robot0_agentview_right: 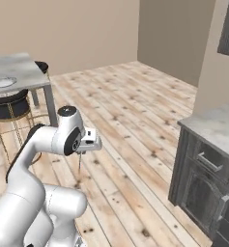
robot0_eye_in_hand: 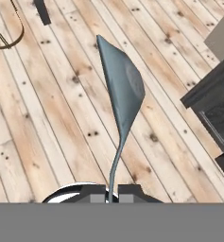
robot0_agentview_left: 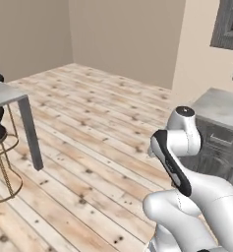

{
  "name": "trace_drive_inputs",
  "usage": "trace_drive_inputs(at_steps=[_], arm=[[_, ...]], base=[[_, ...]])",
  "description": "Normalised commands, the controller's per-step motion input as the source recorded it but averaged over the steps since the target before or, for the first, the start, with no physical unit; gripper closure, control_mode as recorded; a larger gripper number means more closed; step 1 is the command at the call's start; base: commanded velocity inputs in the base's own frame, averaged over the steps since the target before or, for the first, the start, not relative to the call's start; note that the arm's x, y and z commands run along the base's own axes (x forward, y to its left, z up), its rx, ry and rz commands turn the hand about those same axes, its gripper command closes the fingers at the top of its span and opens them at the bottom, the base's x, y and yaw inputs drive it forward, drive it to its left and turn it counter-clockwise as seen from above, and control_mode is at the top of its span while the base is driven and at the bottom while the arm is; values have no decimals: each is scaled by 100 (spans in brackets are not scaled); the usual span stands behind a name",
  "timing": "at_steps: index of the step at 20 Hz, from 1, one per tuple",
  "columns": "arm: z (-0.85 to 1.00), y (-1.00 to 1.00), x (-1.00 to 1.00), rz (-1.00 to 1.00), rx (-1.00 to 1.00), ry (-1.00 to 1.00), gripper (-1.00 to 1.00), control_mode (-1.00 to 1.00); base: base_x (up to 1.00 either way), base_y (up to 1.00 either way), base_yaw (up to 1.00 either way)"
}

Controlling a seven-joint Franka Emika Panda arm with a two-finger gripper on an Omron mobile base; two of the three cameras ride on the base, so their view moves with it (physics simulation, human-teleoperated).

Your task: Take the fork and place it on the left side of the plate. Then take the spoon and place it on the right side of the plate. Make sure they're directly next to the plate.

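End effector point(robot0_eye_in_hand: 111, 197) pinches the spoon point(robot0_eye_in_hand: 122, 99) by its handle — grip point cut off — above floorboards point(robot0_eye_in_hand: 52, 118).

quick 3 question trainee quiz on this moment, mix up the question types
1. True or false: the gripper is shut on a utensil.
2. Multiple choice: in the hand view, the utensil held is A) a spoon, B) a knife, C) a whisk.
3. Fill in: in the right base view, the plate lies on the grey ____ at the far left.

Key:
1. True. The fingertips pinch its thin handle, and its bowl points away over the wooden floor.
2. A
3. table
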Motion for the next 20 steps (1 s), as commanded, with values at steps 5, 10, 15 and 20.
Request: trace_drive_inputs(at_steps=[5, 10, 15, 20], arm=[[0, 0, 0, 0, 0, 0, 100, 100], [0, 0, 0, 0, 0, 0, 100, 100], [0, 0, 0, 0, 0, 0, 100, 100], [0, 0, 0, 0, 0, 0, 100, 100]], base=[[94, 31, 8], [94, 31, 8], [92, 32, 8], [86, 32, 14]])
